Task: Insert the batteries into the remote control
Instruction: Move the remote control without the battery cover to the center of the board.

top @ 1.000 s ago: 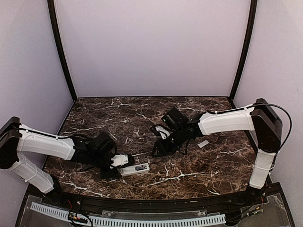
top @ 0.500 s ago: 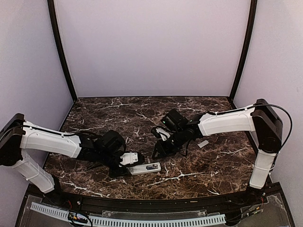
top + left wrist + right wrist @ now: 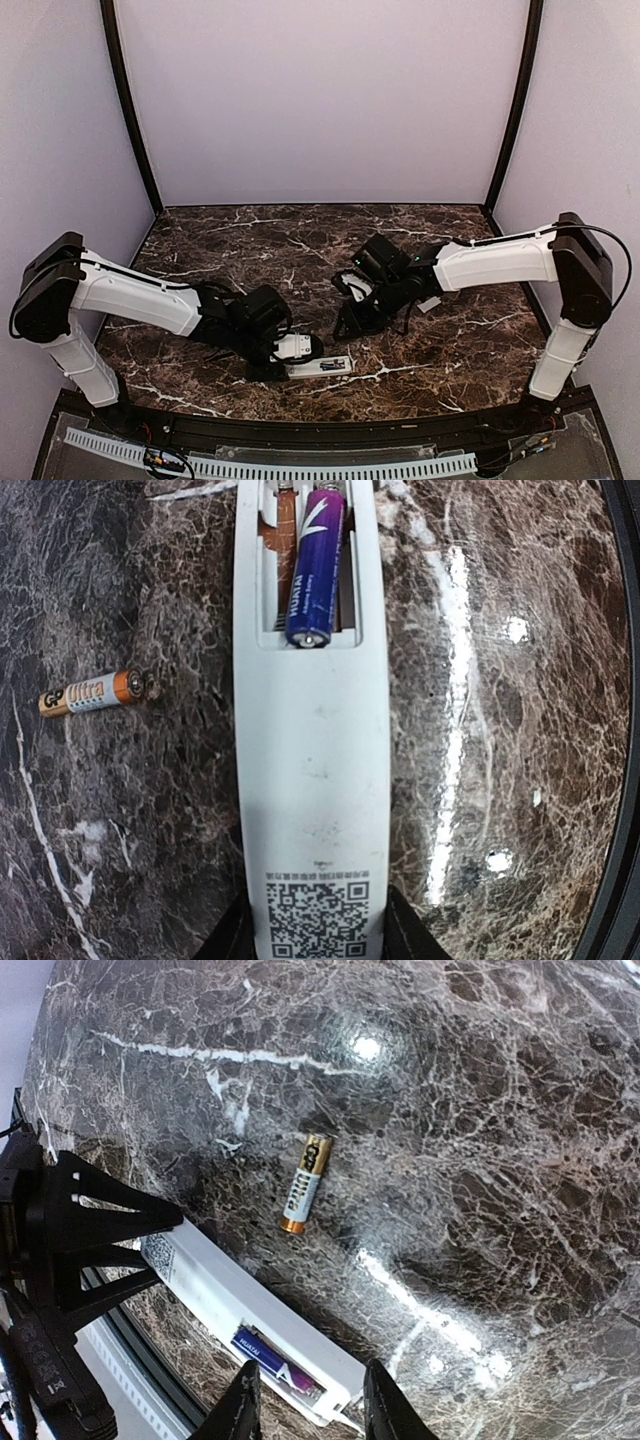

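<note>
From above, a dark veined marble table (image 3: 450,370) meets lilac walls (image 3: 320,100), with the remote control (image 3: 338,365) near the front edge, its contents too small to tell. The left wrist view shows the left gripper (image 3: 315,938) clamped on the remote control, a purple battery (image 3: 315,570) in its recess and a loose battery (image 3: 95,693) beside it. In the right wrist view the right gripper (image 3: 305,1407) is spread and empty.

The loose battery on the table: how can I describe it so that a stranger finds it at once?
On the dark marble table, find the white remote held by the left claw. The loose battery lies on the marble beside it, not touching. It is gold and orange; the purple battery sits in the remote's open bay.
</note>
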You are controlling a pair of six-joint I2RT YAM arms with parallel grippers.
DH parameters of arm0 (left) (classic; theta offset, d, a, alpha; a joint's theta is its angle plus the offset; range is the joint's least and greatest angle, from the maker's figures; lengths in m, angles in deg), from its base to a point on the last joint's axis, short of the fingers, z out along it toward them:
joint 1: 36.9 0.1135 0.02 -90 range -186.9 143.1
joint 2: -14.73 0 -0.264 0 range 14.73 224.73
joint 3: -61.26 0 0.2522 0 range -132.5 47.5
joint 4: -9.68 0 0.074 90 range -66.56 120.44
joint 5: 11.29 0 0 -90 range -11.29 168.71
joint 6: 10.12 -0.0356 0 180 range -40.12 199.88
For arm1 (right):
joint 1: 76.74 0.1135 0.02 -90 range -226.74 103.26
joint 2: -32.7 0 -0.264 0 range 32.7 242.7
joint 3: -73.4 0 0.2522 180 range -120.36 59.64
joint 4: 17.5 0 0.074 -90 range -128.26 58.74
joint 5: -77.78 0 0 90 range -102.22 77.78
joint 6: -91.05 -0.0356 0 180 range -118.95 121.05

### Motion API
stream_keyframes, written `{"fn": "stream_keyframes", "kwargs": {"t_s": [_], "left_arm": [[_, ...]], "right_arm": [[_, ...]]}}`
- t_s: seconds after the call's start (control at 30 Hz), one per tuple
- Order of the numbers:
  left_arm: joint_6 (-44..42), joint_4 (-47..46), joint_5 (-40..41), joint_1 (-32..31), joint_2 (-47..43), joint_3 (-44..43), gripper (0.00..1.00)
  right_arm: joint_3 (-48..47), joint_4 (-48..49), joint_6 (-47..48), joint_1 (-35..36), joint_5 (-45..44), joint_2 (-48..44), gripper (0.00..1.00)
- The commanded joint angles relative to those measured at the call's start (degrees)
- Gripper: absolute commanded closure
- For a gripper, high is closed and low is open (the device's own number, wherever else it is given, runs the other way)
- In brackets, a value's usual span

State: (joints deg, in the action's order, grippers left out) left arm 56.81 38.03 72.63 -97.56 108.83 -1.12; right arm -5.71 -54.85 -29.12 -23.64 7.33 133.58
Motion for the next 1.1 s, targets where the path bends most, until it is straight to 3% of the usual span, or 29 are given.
{"fn": "stream_keyframes", "kwargs": {"t_s": [0.0, 0.17, 0.3, 0.67, 0.83, 1.07], "left_arm": [[3.09, 2.93, -0.02, -1.27, 3.08, -3.70, 0.66], [4.16, 4.26, -0.09, -1.14, 1.99, -3.60, 0.45], [3.99, 4.19, 0.26, -1.13, -0.24, -1.81, 0.40], [2.87, 6.70, 0.75, 1.99, -6.86, 2.75, 0.34], [0.54, 1.85, 2.25, 2.29, -12.97, 9.13, 0.37], [1.13, -0.46, -0.22, 2.30, -10.88, 8.60, 0.38]], "right_arm": [[1.96, -0.09, -1.11, 0.34, -0.88, -2.68, 0.68], [3.99, -0.93, -2.41, 1.12, -2.48, -4.59, 0.68], [3.97, -1.43, -4.36, 2.70, -3.57, -4.67, 0.68], [-4.17, -4.75, -8.06, 4.94, -2.41, 2.19, 0.70], [-8.79, -8.36, -7.76, 6.84, -3.64, 6.51, 0.70], [-11.01, -12.20, -7.61, 7.44, -5.68, 7.44, 0.70]]}}
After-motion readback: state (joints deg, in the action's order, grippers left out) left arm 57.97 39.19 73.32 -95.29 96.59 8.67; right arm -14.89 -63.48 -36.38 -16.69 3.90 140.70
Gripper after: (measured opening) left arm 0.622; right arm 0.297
